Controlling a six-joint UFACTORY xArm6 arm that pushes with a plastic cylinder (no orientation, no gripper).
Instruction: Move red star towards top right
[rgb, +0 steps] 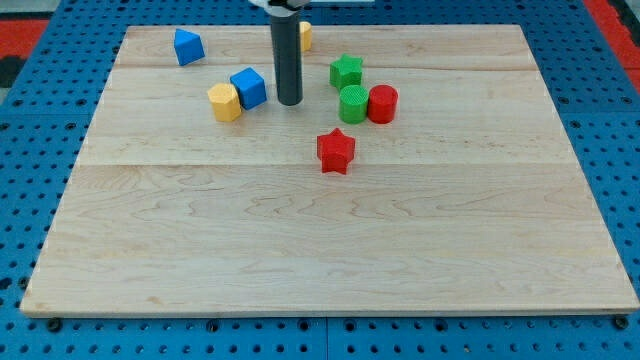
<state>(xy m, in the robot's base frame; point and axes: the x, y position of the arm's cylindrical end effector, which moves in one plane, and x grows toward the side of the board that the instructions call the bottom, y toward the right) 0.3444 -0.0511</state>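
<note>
On a pale wooden board (330, 250), made of joined planks with visible grain, the blocks are lying in the upper half, and around the board a blue pegboard surface (40, 150) is showing, with red patches at the view's top corners.

I am counting eight blocks. Two are blue: a blue wedge-like block (188, 46) near the view's top left, and a blue cube (248, 87) touching a yellow hexagonal block (225, 102) on its left. A second yellow block (304, 36) is peeking out from behind my rod, its shape unclear. Two are green: a green star (346, 71) and, just below it, a green cylinder (353, 104). Two are red: a red cylinder (382, 104) touching the green cylinder's right side, and the red star (336, 151), which is sitting alone near the board's middle, below the green cylinder.

My rod is standing upright, coming down from the view's top edge. I am carrying no jaws, only my tip (289, 103), which is resting just right of the blue cube, left of the green cylinder, and up-left of the red star, apart from it.
</note>
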